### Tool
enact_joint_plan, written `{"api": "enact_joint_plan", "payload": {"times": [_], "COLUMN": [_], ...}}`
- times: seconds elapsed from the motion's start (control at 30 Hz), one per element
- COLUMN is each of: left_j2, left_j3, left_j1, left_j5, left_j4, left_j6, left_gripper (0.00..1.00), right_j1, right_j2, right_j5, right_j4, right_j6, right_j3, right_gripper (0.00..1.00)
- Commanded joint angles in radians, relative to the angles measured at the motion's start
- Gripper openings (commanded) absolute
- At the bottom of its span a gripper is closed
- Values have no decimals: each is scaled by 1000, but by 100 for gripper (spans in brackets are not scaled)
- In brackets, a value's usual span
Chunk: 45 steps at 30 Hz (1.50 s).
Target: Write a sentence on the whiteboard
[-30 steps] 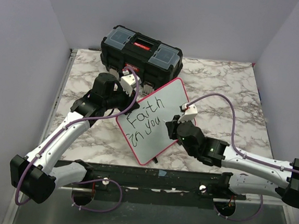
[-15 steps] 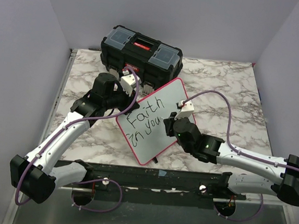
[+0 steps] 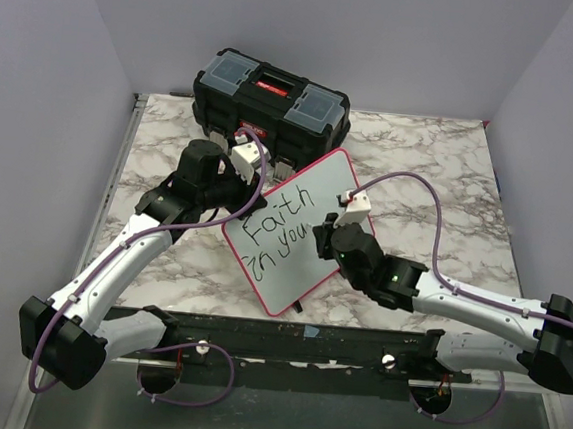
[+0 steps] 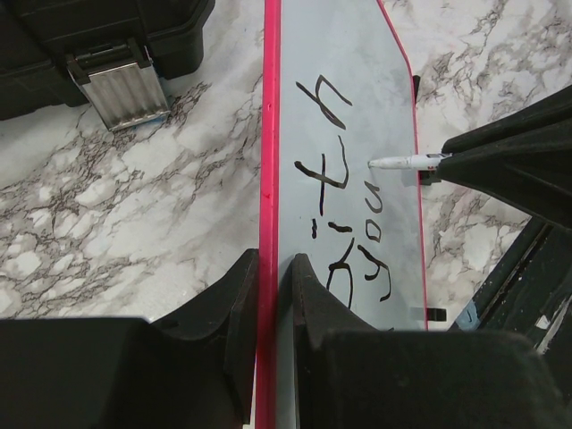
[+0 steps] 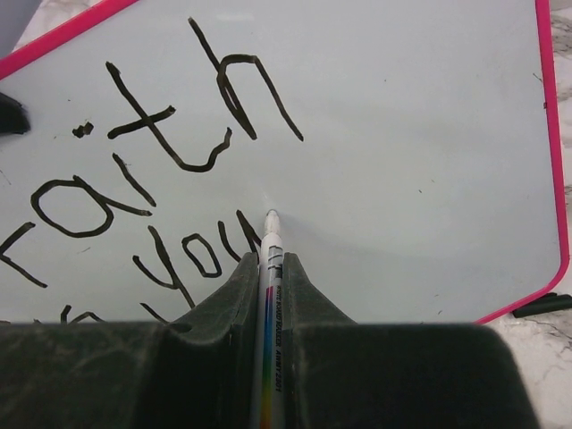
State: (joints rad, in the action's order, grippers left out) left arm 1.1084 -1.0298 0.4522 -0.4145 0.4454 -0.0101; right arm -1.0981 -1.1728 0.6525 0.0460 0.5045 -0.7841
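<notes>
Lettering (image 3: 270,235) in thin black strokes, reading "Faith in you", slants across the glossy white, red-rimmed whiteboard (image 3: 321,189), which stands tilted on the marble table (image 3: 421,166). The left gripper (image 4: 268,268) pinches its red edge. The right gripper (image 5: 268,261) clamps a slim white marker (image 5: 271,229), its tip at the board beside "you". A black plastic toolbox (image 3: 272,98) sits just behind the board.
</notes>
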Motion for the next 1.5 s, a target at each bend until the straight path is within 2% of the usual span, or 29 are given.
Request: {"api": "enact_joint_plan", "payload": {"times": [0.0, 0.33, 0.57, 1.47], "left_j2": [-21, -22, -22, -24], "left_j3": [-3, -4, -3, -3], "left_j1": [6, 6, 6, 6], "left_j5": [21, 20, 20, 24], "left_j4": [-18, -16, -16, -15], "left_j6": [-44, -43, -44, -45], "left_gripper": [0, 0, 0, 0], "right_j1": [17, 29, 28, 28], "right_j2": [-14, -17, -28, -6], "right_j5": [8, 23, -53, -49], "right_j4": [4, 23, 11, 44], "right_j6": [7, -9, -45, 21], "right_j3": [-24, -58, -82, 6], "right_gripper": [1, 1, 1, 1]}}
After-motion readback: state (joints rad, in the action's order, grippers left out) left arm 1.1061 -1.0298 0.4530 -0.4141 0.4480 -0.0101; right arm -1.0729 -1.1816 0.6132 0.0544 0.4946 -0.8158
